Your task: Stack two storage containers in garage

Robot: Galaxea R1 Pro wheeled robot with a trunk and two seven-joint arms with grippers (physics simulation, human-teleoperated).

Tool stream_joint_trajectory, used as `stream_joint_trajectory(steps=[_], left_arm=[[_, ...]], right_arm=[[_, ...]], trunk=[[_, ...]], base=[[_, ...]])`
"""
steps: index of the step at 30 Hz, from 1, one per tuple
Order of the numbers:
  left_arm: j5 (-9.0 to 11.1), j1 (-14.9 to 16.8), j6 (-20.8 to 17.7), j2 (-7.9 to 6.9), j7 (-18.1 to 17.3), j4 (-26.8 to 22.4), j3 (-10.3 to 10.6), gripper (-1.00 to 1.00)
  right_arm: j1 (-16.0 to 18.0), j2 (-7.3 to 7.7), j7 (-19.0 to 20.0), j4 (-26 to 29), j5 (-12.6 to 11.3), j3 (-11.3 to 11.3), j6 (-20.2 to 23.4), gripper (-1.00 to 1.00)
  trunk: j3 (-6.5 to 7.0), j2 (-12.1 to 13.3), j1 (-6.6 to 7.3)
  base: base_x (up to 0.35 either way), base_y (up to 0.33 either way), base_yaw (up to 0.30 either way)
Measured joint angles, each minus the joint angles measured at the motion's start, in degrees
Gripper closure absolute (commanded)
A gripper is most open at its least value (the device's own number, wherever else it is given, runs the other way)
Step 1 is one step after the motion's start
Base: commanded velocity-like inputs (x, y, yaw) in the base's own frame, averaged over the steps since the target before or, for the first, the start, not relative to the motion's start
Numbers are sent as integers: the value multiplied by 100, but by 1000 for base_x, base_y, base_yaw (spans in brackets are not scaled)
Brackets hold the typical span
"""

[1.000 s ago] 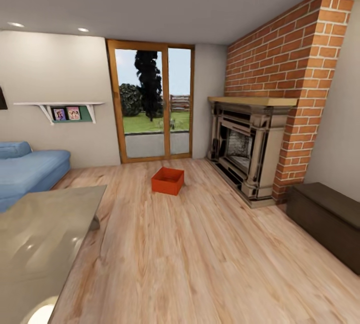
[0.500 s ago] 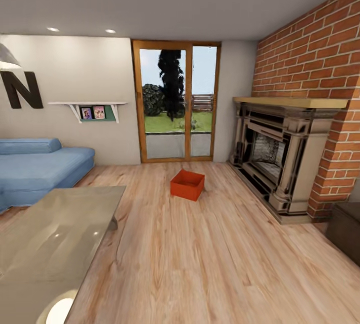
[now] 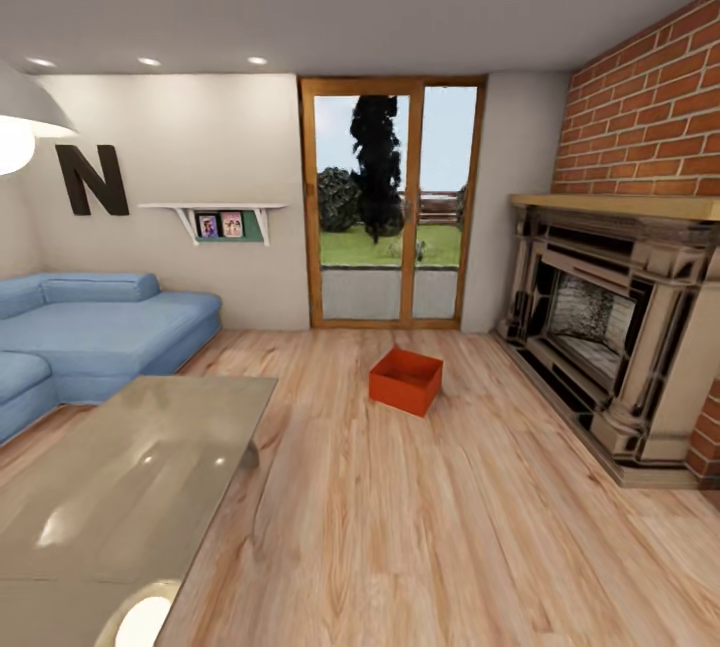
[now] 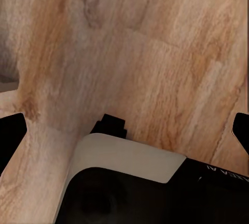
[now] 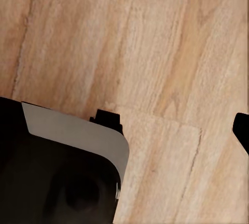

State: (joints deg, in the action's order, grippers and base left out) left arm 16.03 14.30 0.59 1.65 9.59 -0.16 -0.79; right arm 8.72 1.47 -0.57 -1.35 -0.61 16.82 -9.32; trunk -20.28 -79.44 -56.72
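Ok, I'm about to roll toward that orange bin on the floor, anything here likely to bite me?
The glass table sits close on the left, so swinging that way could clip it. The fireplace hearth juts out on the right, narrowing the lane to the storage container. One container is in sight here; the other is yet to be found. Both wrist views face bare wood floor, so the arms are not yet set for a pickup.

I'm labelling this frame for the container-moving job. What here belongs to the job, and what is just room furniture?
Job:
- storage container, orange-red, on the wood floor

Just there:
- blue sofa
- glass table
- fireplace
- glass door
- wall shelf
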Motion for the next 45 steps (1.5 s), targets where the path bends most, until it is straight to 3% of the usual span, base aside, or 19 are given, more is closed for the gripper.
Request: stream_joint_trajectory(steps=[45], left_arm=[[0, 0, -3, 0, 0, -3, -1, -100]], right_arm=[[0, 3, 2, 0, 44, 58, -7, -100]], trunk=[[0, 0, 0]], base=[[321, 0, 0]])
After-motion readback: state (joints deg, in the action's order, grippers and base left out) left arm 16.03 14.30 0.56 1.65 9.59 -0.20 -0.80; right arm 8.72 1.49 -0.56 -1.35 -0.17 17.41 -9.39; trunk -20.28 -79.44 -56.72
